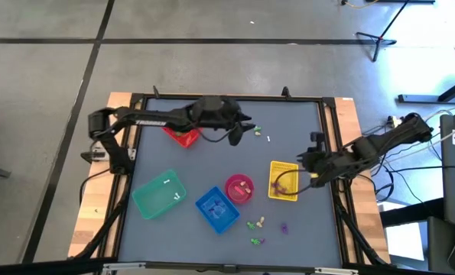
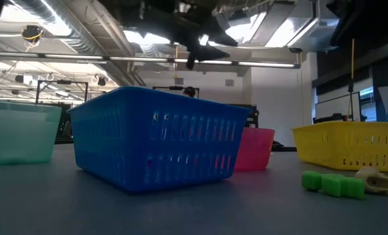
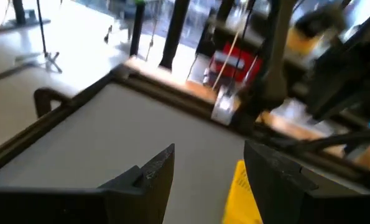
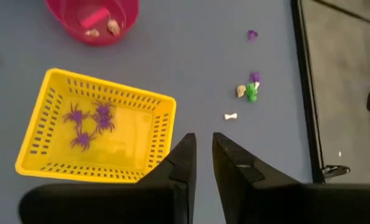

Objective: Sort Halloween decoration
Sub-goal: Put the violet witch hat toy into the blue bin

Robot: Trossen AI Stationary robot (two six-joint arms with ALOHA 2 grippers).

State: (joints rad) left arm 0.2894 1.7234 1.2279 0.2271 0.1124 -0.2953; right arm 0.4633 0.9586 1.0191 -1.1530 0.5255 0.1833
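Halloween decoration (image 4: 87, 126): purple spiders in yellow basket (image 4: 41, 132), orientation unclear; right claw (image 4: 203, 163) nearly closed, empty.

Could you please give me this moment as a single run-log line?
left gripper: open, empty, above table near red basket | right gripper: nearly shut, empty, beside yellow basket holding purple spiders

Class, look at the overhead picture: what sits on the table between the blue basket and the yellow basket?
In the high view, the pink bowl sits between the blue basket and the yellow basket; a few small green and pale pieces lie just below the bowl.
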